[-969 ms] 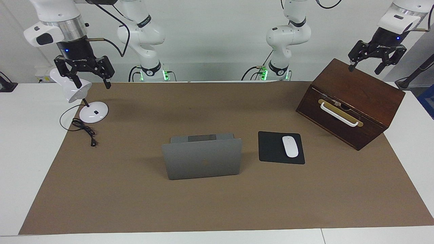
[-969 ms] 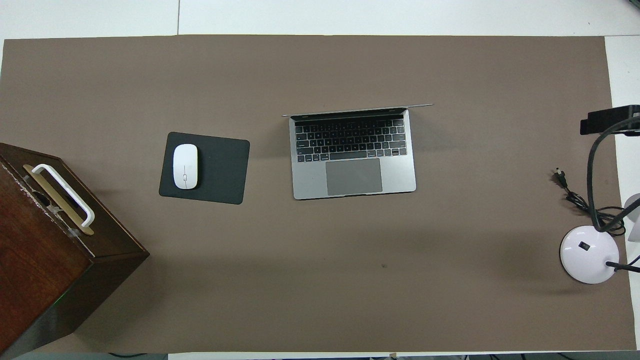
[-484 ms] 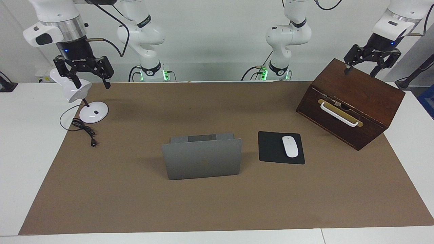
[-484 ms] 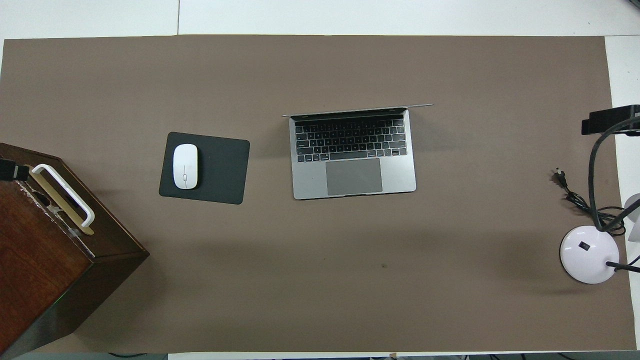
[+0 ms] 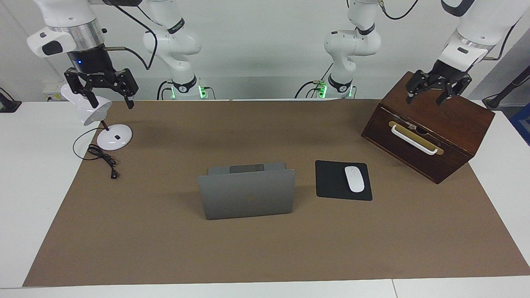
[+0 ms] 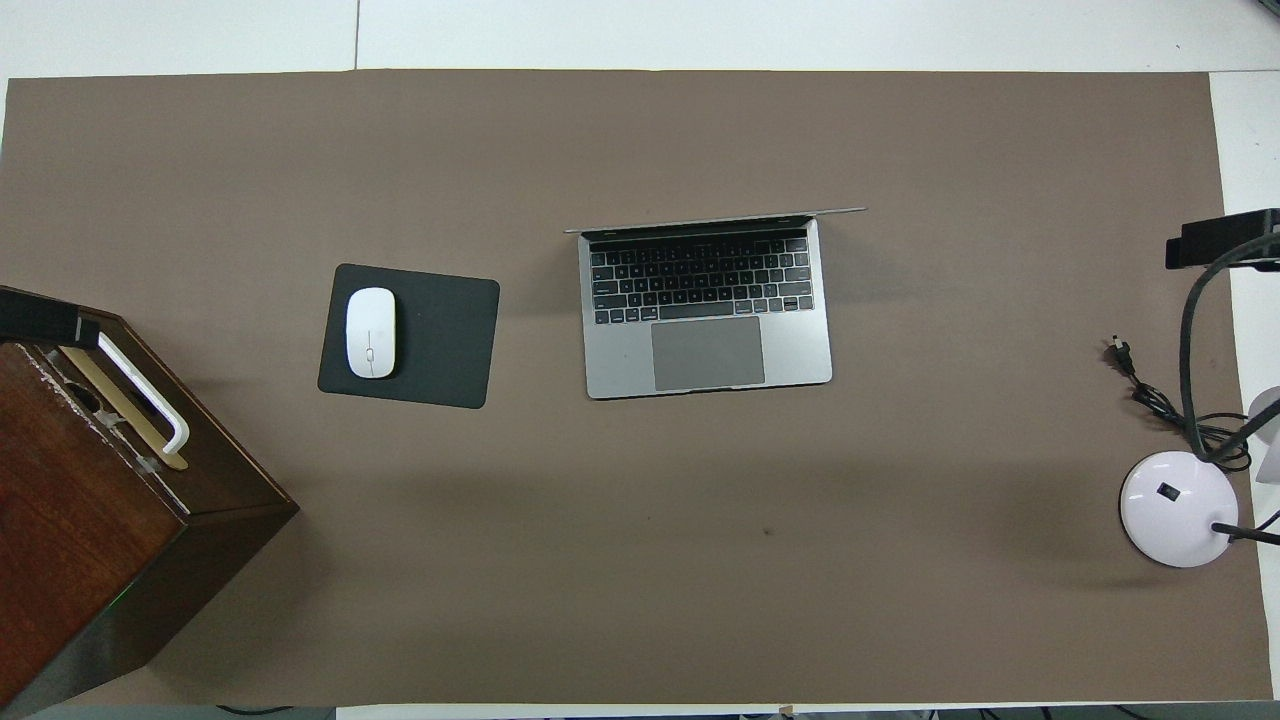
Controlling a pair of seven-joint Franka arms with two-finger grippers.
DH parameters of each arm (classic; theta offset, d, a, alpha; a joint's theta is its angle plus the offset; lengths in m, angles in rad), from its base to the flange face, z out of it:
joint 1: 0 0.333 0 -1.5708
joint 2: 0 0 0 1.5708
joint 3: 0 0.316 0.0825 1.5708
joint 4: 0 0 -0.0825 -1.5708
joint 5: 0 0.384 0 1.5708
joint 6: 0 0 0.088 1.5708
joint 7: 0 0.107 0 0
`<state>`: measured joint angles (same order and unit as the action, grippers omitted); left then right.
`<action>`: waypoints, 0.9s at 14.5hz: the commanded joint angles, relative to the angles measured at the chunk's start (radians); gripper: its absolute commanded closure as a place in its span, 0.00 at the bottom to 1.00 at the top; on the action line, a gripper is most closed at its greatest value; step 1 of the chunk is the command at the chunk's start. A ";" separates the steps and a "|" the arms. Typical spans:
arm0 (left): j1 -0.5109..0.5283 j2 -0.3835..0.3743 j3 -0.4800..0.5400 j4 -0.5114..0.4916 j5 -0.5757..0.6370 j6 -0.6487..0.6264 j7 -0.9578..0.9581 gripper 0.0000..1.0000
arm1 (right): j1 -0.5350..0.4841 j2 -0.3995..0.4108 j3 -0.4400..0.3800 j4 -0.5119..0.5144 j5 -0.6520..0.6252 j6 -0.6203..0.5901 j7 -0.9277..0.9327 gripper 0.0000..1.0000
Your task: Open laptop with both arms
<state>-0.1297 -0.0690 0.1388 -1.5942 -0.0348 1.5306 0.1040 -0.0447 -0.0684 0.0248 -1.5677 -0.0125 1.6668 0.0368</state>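
Facing view: laptop point(image 5: 247, 193) mid-frame on the brown mat point(image 5: 165, 248), lid already upright, matte silver shell, rounded corners. Left gripper point(image 5: 433, 89) upper right over the wooden box point(image 5: 451, 124), fingers spread, empty. Right gripper point(image 5: 108, 88) upper left above the glossy lamp point(image 5: 93, 109), fingers spread, empty; both clear of the hinge.

Overhead view: keyboard exposed at centre, screen edge-on; mouse pad point(image 6: 440, 340) beside it, on the counter.

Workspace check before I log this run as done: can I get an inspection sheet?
Surface: brown mat on a white table.
Job's things: laptop open, lid upright, keyboard toward the robots.
Clutter: mouse on a black pad beside the laptop; wooden box at the left arm's end; lamp at the right arm's end.
Grippers: left hand open over the box; right hand open over the lamp.
Cables: lamp cord loose on the mat.
Surroundings: white wall.
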 commanded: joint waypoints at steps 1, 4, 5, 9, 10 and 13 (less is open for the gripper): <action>-0.018 -0.005 0.013 -0.013 0.029 -0.003 -0.036 0.00 | 0.000 -0.014 -0.006 -0.015 0.013 0.007 -0.012 0.00; -0.022 0.003 0.022 -0.021 0.029 0.002 -0.035 0.00 | -0.001 -0.014 -0.006 -0.015 0.013 0.005 -0.012 0.00; -0.024 0.003 0.024 -0.017 0.029 -0.004 -0.027 0.00 | -0.001 -0.014 -0.006 -0.015 0.013 0.002 -0.014 0.00; -0.031 0.003 0.024 -0.013 0.033 0.005 -0.023 0.00 | -0.001 -0.016 -0.006 -0.015 0.013 -0.001 -0.014 0.00; -0.031 0.003 0.022 -0.013 0.033 0.003 -0.026 0.00 | -0.001 -0.016 -0.006 -0.015 0.013 -0.001 -0.012 0.00; -0.031 0.011 0.025 -0.013 0.033 0.000 -0.026 0.00 | 0.002 -0.018 -0.003 -0.017 0.013 -0.031 -0.003 0.00</action>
<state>-0.1392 -0.0604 0.1469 -1.6047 -0.0245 1.5310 0.0861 -0.0447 -0.0684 0.0244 -1.5677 -0.0125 1.6603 0.0368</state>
